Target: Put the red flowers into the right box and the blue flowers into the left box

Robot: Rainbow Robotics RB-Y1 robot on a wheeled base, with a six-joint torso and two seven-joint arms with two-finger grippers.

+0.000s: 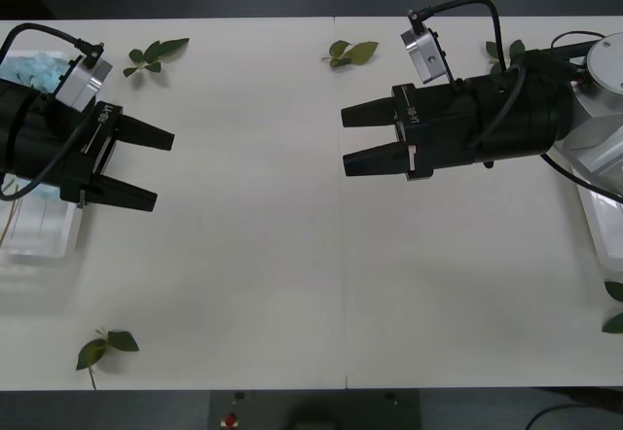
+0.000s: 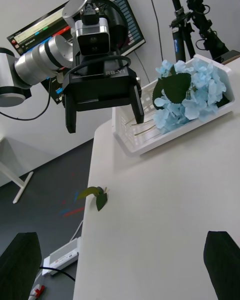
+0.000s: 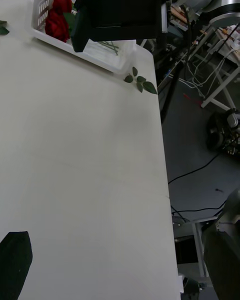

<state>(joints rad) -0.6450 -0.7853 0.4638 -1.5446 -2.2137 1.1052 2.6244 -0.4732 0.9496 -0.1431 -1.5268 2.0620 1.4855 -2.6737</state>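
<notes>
Both our pincers, left (image 1: 161, 168) and right (image 1: 343, 140), hang open and empty, facing each other over the bare table (image 1: 253, 255); blue flowers (image 2: 192, 92) lie in the left box (image 2: 145, 145), red flowers (image 3: 57, 17) in the right box (image 3: 107, 60), behind each

We see a broad bare stretch of white table (image 1: 253, 255) between the left gripper (image 1: 164, 168) and the right gripper (image 1: 343, 141), both with fingers spread and facing each other across it, well apart. Only small leaf sprigs (image 1: 154, 56) lie near the table's edges, flat and low, at the far side and the near left corner. At the left end the left box (image 2: 145, 140) is crowded with the blue flowers (image 2: 192, 95), which rise above its rim. At the right end the right box (image 3: 107, 62) holds the red flowers (image 3: 57, 17) at one end, with thin stems along the remainder.
</notes>
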